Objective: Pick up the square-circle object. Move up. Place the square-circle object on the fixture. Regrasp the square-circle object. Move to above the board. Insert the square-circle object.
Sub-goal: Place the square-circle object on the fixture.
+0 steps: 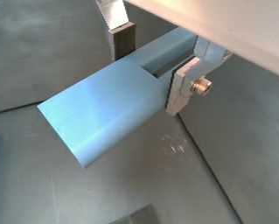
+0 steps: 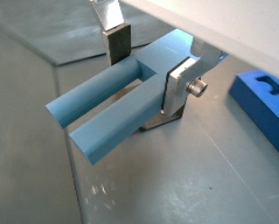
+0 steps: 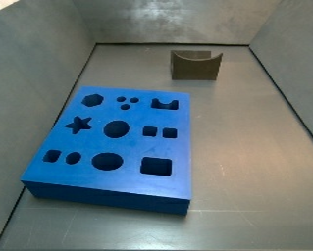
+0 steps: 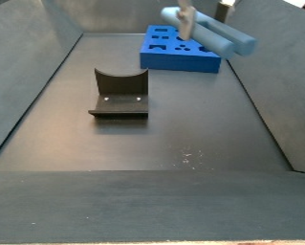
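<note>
The square-circle object is a pale light-blue bar, seen in both wrist views [image 1: 101, 118] [image 2: 101, 118]. My gripper [image 1: 153, 66] [image 2: 148, 68] is shut on the middle of it, and the rest sticks out sideways. A side view shows the gripper [image 4: 181, 14] holding the bar [image 4: 227, 38] in the air. The board [image 3: 113, 147] is a bright-blue slab with many cut-outs; one corner [image 2: 264, 96] shows in a wrist view. The fixture [image 3: 195, 64] [image 4: 119, 94], a dark block with a U-notch, stands apart with nothing in it.
Grey walls enclose the dark floor on all sides [image 3: 67, 88] [image 4: 263, 105]. The fixture stands near the back wall in a side view, well away from the board.
</note>
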Controlling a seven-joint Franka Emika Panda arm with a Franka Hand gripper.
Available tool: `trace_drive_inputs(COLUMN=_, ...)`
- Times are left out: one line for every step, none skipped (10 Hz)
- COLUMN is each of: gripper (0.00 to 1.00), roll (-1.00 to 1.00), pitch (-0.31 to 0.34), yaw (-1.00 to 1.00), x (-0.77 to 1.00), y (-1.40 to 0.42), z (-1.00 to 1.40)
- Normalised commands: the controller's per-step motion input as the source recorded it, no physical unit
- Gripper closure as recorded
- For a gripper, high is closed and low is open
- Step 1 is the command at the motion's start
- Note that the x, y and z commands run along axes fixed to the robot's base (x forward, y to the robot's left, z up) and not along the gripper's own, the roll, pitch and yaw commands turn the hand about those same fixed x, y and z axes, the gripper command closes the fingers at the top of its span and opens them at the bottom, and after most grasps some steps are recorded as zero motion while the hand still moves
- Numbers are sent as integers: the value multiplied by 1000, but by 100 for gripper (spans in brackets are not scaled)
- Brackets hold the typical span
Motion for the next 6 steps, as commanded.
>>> trace_drive_inputs(gripper=100, roll=-179, pitch=70, yaw=-1000, x=1000, y=16, z=142)
trace_drive_inputs(gripper=100, roll=-207, pitch=92, yaw=-1000, x=1000, y=23, z=114)
trace_drive_inputs(gripper=100, roll=-264, pitch=127, yaw=-1000, x=880, y=26, z=66)
trace_drive_inputs(gripper=100, roll=-257, pitch=124, yaw=-781, x=789, y=29, z=38)
trace_drive_inputs(gripper=100, roll=-234, pitch=106, yaw=-479, x=669, y=33, z=25)
trace_drive_inputs(gripper=100, roll=-205, pitch=91, yaw=-317, x=574, y=30, z=18)
